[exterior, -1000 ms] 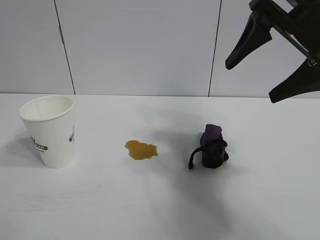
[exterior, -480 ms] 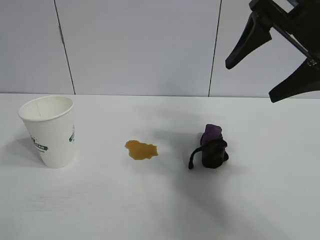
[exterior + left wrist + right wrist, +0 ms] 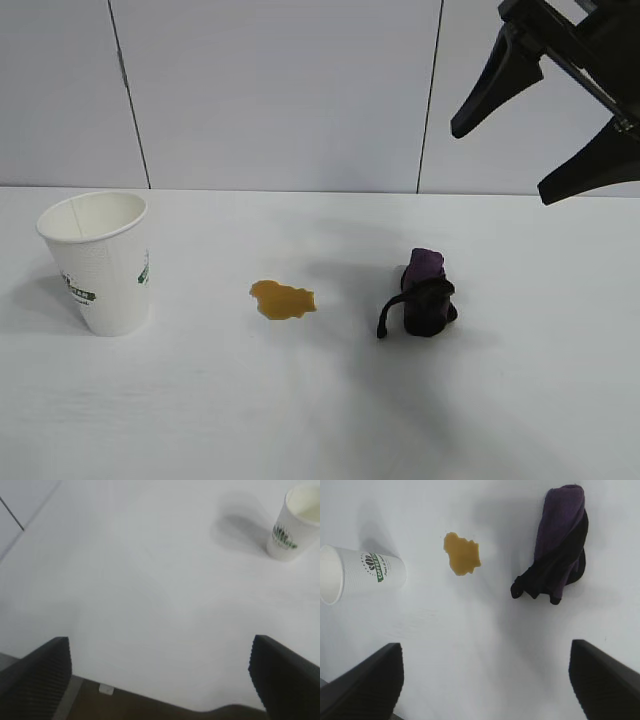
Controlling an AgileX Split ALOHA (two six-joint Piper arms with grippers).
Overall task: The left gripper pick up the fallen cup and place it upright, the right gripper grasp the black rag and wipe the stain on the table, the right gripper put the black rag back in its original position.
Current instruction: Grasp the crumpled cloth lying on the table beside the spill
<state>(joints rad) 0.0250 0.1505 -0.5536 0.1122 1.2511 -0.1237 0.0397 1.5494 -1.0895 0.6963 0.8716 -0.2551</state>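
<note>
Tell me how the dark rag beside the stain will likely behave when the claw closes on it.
The rag is bunched in soft folds with a loose strip trailing off, so it will probably squash and droop rather than hold shape. It looks light for its bulk. Lying apart from the stain, it seems dry and should slide easily on the table. The right gripper hangs open above.

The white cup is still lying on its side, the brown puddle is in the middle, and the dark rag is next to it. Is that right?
Not quite. The cup is standing upright with its open mouth facing up, not lying on its side; the exterior view shows this. The rest holds: the stain is in the middle of the table, and the black rag sits beside it, apart from it.
</note>
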